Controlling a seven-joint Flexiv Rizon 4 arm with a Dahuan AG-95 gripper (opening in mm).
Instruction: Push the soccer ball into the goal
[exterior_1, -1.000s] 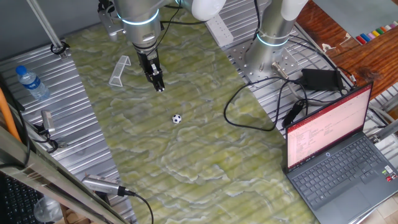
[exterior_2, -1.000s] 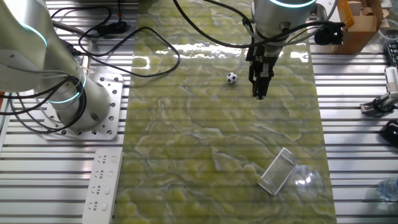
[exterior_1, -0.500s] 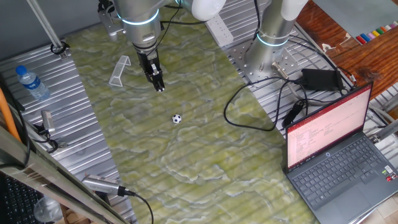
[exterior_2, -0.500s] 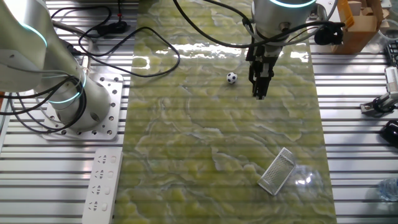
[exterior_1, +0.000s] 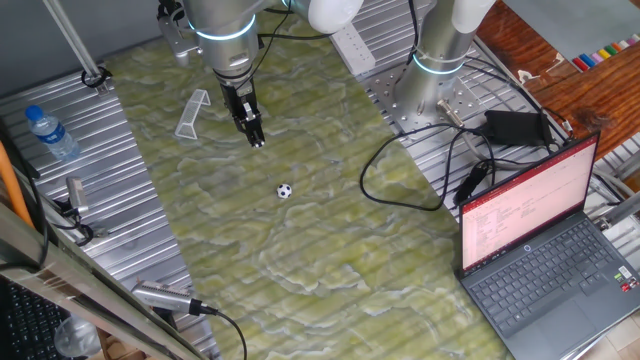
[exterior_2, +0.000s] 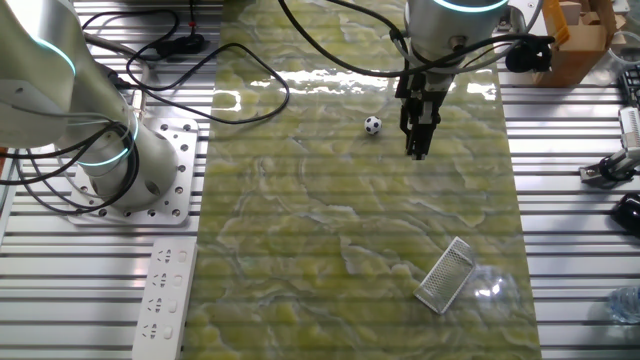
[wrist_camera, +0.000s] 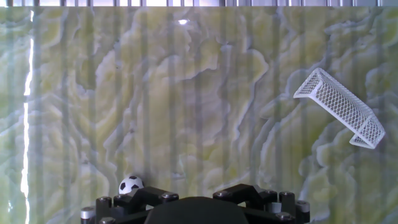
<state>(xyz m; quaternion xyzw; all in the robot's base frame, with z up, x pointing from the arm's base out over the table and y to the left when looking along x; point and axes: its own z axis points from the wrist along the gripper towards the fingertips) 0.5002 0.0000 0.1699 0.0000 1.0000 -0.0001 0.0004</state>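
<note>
The soccer ball (exterior_1: 284, 190) is a tiny white ball with black patches, lying on the green marbled mat. It also shows in the other fixed view (exterior_2: 372, 125) and at the bottom left of the hand view (wrist_camera: 130, 185). The goal (exterior_1: 193, 113) is a small whitish mesh frame on the mat; it also shows in the other fixed view (exterior_2: 446, 274) and the hand view (wrist_camera: 340, 107). My gripper (exterior_1: 256, 138) points down high above the mat, between ball and goal, apart from both. Its fingers look pressed together with nothing held; it also shows in the other fixed view (exterior_2: 416, 150).
A water bottle (exterior_1: 50, 132) lies on the metal table at the left. A second arm's base (exterior_1: 438, 70), black cables (exterior_1: 400, 175) and a laptop (exterior_1: 545, 250) stand to the right. A power strip (exterior_2: 165, 295) lies beside the mat.
</note>
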